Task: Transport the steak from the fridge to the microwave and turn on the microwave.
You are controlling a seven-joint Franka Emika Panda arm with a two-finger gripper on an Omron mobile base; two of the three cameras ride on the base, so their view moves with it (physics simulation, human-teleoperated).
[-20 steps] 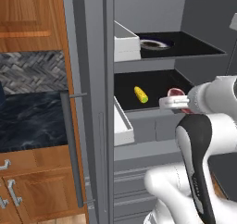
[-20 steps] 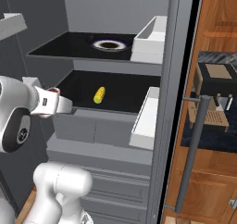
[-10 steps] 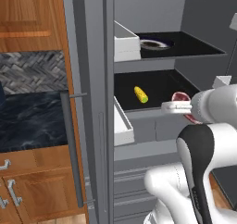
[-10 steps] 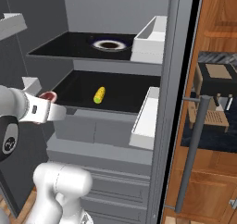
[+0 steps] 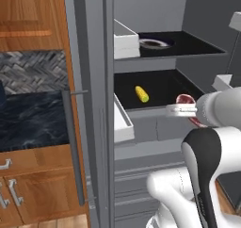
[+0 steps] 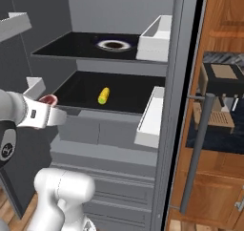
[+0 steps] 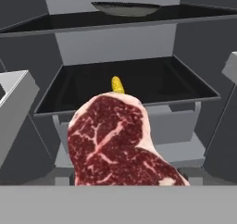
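From where I stand the fridge [image 5: 94,57] is open, a tall cabinet of smooth matte grey steel with a long round bar handle. Inside, flat black shelf trays sit in grey walls, and boxy white bins [image 6: 151,116] hang along the door side.

The steak [image 7: 118,144] is out in front of the lower shelf, at the end of the white arm. In the hand view it looms large and close: a flat, lobed slab, deep red, threaded with pinkish-white marbling and edged with a pale rim of fat. In the left base view it shows as a small red patch [image 5: 185,100] just beside the wrist.

The gripper [image 5: 170,110] points toward the fridge; its jaws are set wide, and the meat appears to be carried between them, though the fingertips themselves are hidden behind it.

A short yellow corn cob [image 6: 103,95], bumpy and rounded, lies on the lower black shelf, well behind the steak. On the upper shelf rests a shallow dark-centred plate [image 6: 113,45] with a pale rim.
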